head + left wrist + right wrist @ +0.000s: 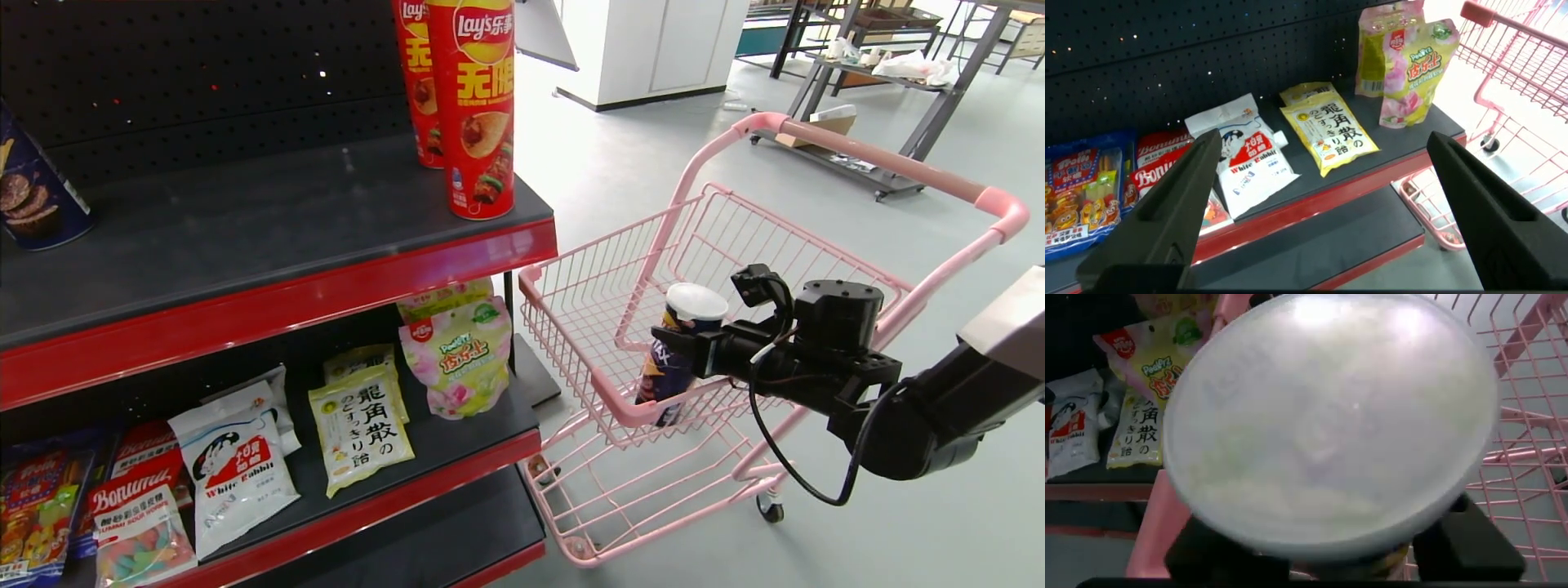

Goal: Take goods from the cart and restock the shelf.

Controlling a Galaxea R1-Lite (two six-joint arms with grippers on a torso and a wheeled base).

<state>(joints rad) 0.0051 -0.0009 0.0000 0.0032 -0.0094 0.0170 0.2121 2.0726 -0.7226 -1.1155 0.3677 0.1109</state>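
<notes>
We grip a dark chip can in the pink cart, beside the shelf.

The shelf [245,220] stands on our left, with two tall red chip cans [478,106] at the end of its upper board. The cart [882,159] is just beside it. Our right gripper [694,347] is clamped around the dark chip can [671,384], which is upright in the basket with its white lid [1331,416] above the rim. Our left gripper [1323,220] hangs spread wide before the lower board, where a white bag [1245,155], a yellow bag [1331,135] and a pink pouch [1413,73] lie.
</notes>
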